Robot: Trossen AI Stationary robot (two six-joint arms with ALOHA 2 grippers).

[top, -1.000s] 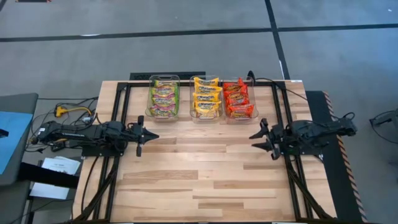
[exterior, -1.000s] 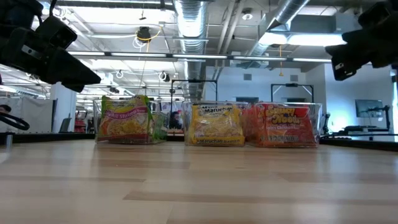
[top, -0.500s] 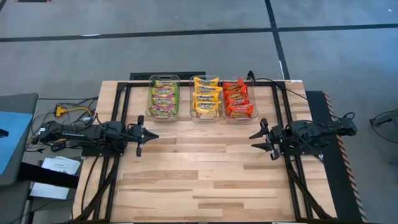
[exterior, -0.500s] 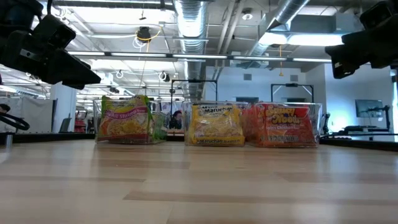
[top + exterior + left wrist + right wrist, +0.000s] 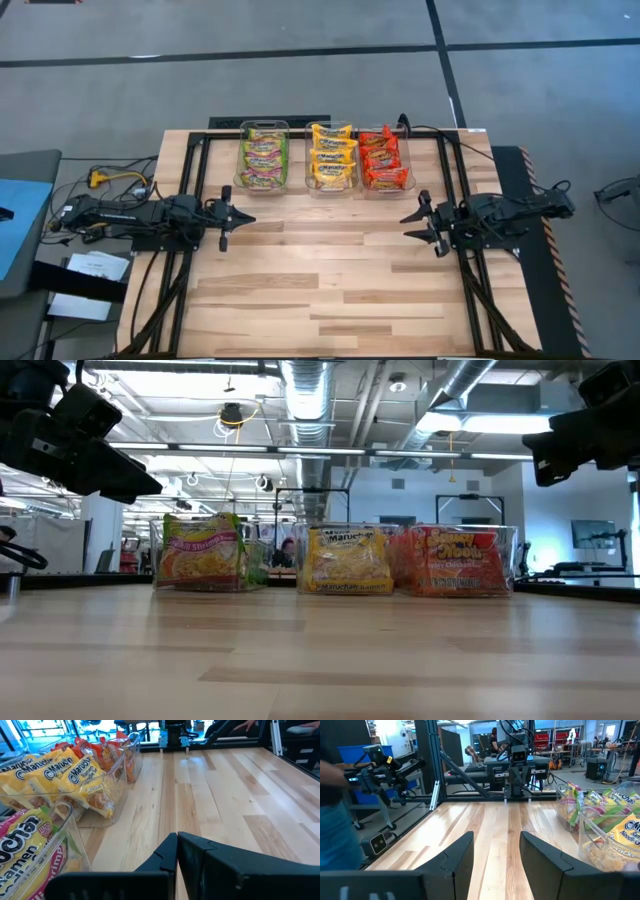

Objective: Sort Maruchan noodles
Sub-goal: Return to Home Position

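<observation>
I see a wooden table [image 5: 320,280] from above, with my two dark arms lying low along its side edges, well apart from each other. My left gripper [image 5: 245,218] points inward over the left side of the table; its two fingers are closed together with nothing between them. My right gripper [image 5: 407,227] points inward from the right side; its fingers are spread open and empty.

Three clear bins stand side by side along the far edge of the table, between my arms and beyond them. The left bin [image 5: 262,188] holds the green noodle packets [image 5: 264,155]. The middle bin [image 5: 331,192] holds the yellow noodle packets [image 5: 332,157]. The right bin [image 5: 388,190] holds the red noodle packets [image 5: 382,158]. Neither gripper touches a bin or a packet.
</observation>
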